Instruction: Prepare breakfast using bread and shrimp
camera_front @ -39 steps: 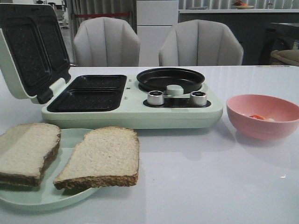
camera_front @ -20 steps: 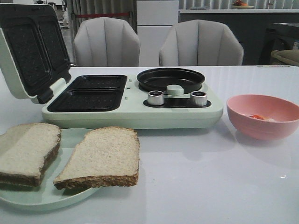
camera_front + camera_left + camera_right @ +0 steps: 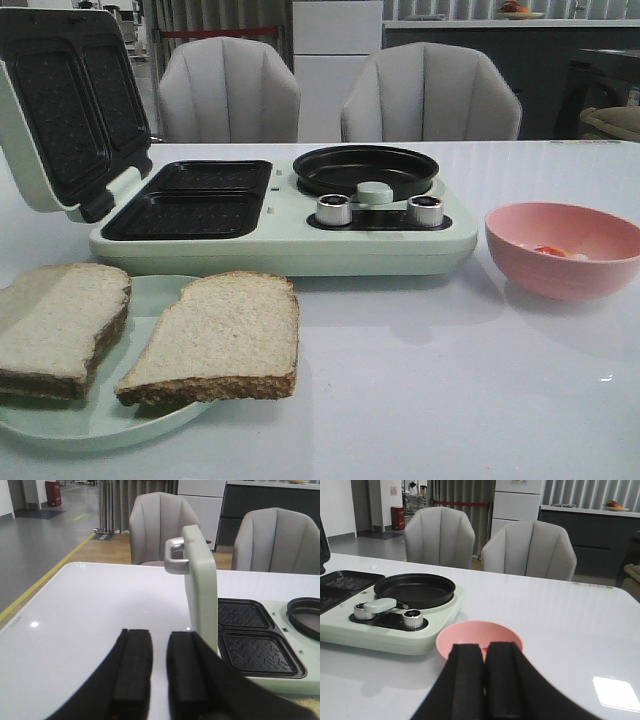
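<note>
Two slices of bread (image 3: 55, 320) (image 3: 222, 335) lie on a pale green plate (image 3: 90, 425) at the table's front left. The shrimp (image 3: 552, 251) rests inside a pink bowl (image 3: 560, 285) on the right. Neither gripper shows in the front view. In the right wrist view my right gripper (image 3: 485, 645) is shut and empty, well short of the pink bowl (image 3: 470, 632), which its fingers partly hide. In the left wrist view my left gripper (image 3: 159, 632) has its fingers a narrow gap apart, empty over bare table, beside the raised lid (image 3: 200, 580).
A pale green breakfast maker (image 3: 300, 240) stands mid-table with its lid (image 3: 60, 110) raised at the left, two black sandwich trays (image 3: 190, 200), a round black pan (image 3: 365, 168) and two knobs (image 3: 333, 209). Two grey chairs (image 3: 228, 90) stand beyond the far edge.
</note>
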Controlling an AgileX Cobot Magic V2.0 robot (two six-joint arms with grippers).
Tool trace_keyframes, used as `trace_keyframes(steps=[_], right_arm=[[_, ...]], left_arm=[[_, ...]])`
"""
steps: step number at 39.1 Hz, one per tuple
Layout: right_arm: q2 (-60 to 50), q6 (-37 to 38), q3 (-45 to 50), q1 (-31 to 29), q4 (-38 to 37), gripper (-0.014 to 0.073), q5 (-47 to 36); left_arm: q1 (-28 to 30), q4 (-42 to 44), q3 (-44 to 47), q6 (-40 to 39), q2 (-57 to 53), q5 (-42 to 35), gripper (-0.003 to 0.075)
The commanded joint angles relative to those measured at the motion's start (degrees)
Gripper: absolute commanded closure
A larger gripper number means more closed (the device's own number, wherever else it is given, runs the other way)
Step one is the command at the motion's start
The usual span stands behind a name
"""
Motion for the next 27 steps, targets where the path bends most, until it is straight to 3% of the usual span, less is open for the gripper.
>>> trace_keyframes(steps=[1,4,6,12,16,23,27], right_arm=[[-1.19,-0.01,-0.93,0.01,-0.59,0.0452,-4.60],[-1.19,-0.01,-0.93,0.01,-0.59,0.0452,-4.60],[-1.19,-0.01,-0.93,0.01,-0.59,0.0452,-4.60],[-1.19,-0.01,-0.93,0.01,-0.59,0.0452,-4.60],[-1.19,-0.01,-0.93,0.01,-0.59,0.0452,-4.60],[-1.19,-0.01,-0.93,0.01,-0.59,0.0452,-4.60],[-1.19,-0.01,-0.93,0.01,-0.59,0.0452,-4.60]], left_arm=[[0.07,-0.01,-2.01,-0.12,1.37,-5.23,0.0283],[0.07,0.88,-2.01,-0.12,2.01,-5.37,0.0174],[0.07,2.09,-2.01,-0.12,2.60,-5.37,0.0142],[-0.64,4.50,-2.01,-0.02,4.12,-3.49,0.0155],[-4.08,4.39,-2.01,3.54,5.73,-2.29,0.0155],[-13.08,4.03,-1.65,16.80,8.84,2.27,0.0155],[-19.35,8.57,-1.65,20.44,10.90,6.55,0.0155]])
